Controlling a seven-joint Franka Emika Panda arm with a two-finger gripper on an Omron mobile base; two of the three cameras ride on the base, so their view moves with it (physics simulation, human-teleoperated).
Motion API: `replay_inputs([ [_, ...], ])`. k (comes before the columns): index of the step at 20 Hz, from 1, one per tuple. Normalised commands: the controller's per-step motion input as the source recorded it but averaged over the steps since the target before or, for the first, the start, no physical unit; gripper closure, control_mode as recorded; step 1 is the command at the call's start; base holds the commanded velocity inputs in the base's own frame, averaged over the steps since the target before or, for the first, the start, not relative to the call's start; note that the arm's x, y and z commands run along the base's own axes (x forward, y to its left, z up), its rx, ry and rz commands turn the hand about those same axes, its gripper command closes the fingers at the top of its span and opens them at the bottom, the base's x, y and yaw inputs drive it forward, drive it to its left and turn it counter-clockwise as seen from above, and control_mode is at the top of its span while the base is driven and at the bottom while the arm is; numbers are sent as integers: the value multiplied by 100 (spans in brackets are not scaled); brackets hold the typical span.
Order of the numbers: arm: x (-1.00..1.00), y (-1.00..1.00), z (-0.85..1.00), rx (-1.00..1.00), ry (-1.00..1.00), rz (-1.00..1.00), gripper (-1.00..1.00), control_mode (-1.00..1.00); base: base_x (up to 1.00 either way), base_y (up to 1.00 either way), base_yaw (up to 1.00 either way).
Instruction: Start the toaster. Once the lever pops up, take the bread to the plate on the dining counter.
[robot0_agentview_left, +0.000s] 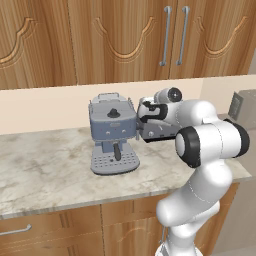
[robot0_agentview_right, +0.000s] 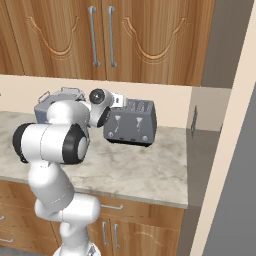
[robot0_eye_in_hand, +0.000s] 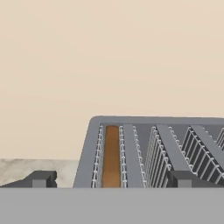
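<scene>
Dark gripper (robot0_eye_in_hand: 111, 178) wide open, empty, above toaster (robot0_eye_in_hand: 153, 148)

Grey toaster (robot0_agentview_right: 131, 123), light brown bread (robot0_eye_in_hand: 112, 155), blue-grey espresso machine (robot0_agentview_left: 113, 132), beige-veined marble worktop (robot0_agentview_left: 45, 172), wooden cabinets (robot0_agentview_right: 150, 35).

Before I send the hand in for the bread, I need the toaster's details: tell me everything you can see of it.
The toaster is a grey metallic box with a dark base, upright on the marble worktop by the beige wall, right of the espresso machine. Its top has several wire-lined slots; the bread sits sunk in the leftmost in the hand view. Two small knobs mark its front. Nothing grips it.
</scene>
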Motion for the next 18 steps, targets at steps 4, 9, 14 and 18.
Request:
replay_inputs([
  [4, 0, 0, 0, 0, 0, 0, -100, -100, 0, 0, 0],
  [9, 0, 0, 0, 0, 0, 0, -100, -100, 0, 0, 0],
  [14, 0, 0, 0, 0, 0, 0, -100, -100, 0, 0, 0],
  [18, 0, 0, 0, 0, 0, 0, -100, -100, 0, 0, 0],
])
